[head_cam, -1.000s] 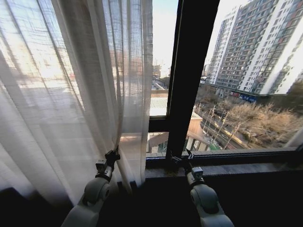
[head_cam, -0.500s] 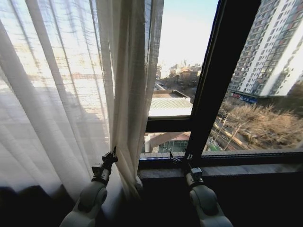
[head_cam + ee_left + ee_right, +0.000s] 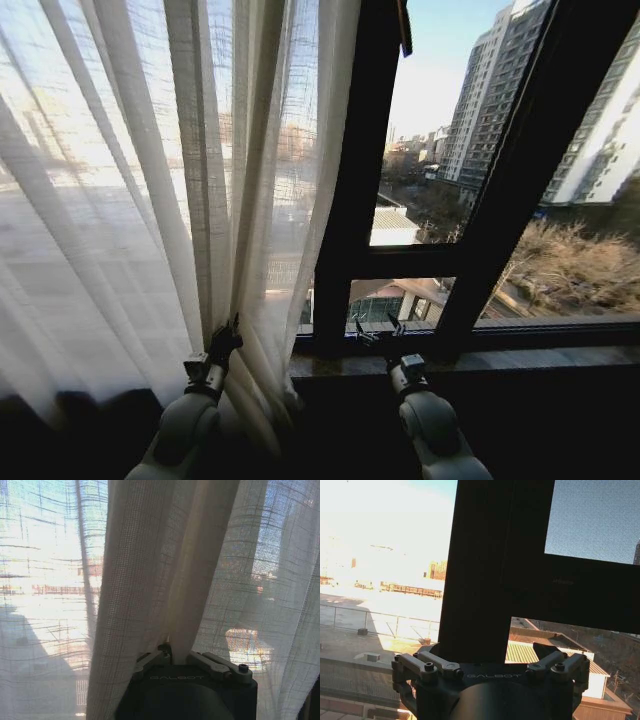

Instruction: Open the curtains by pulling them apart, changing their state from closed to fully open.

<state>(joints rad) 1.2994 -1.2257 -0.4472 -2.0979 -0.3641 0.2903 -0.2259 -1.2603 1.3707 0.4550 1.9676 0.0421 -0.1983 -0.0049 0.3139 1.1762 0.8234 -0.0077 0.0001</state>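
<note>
The curtains are pinched by the closed left gripper; the right gripper is held spread above the windowsill

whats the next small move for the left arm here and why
Probably keep drawing the left end effector further to the robot's left. It looks shut on a fold of the curtain, which is bunched but not fully aside. The right end effector sits open by the sill.

Sheer woven cloth against matt dark framing

The curtains are thin, open-weave, translucent fabric (pleated, slightly rough); the window frame looks smooth, matt and dark.
</note>
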